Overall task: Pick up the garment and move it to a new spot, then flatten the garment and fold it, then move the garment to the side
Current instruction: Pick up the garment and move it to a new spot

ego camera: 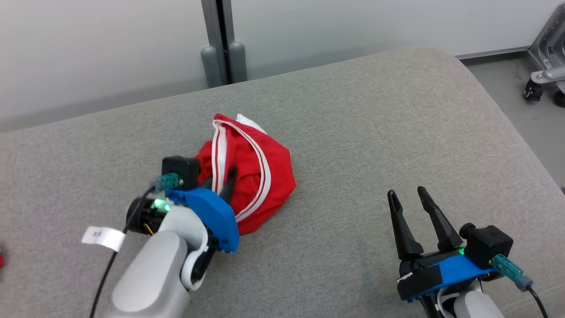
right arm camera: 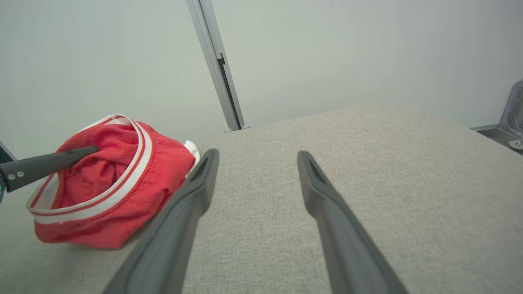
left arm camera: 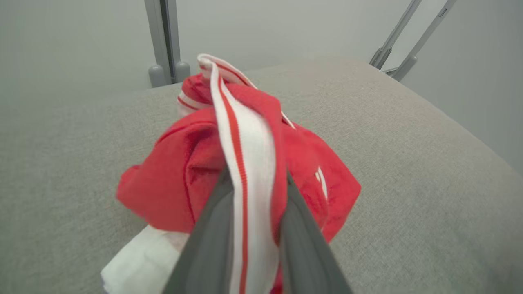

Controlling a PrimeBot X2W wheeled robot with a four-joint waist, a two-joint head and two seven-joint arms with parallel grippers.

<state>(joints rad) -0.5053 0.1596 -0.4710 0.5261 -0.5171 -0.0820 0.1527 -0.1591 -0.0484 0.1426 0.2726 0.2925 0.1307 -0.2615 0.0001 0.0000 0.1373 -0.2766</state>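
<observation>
The garment is a crumpled red piece with a white and red striped band, heaped left of centre on the grey cushioned surface. My left gripper is at its near left side. In the left wrist view the striped band of the garment lies flat between the fingers of the left gripper, which stand slightly apart. A white fold shows under the red cloth. My right gripper is open and empty at the lower right, well away from the garment.
A grey post stands behind the surface's far edge. A metal frame on a caster is on the floor at the far right. The surface rounds off and drops at its right edge. A white tag hangs on my left arm's cable.
</observation>
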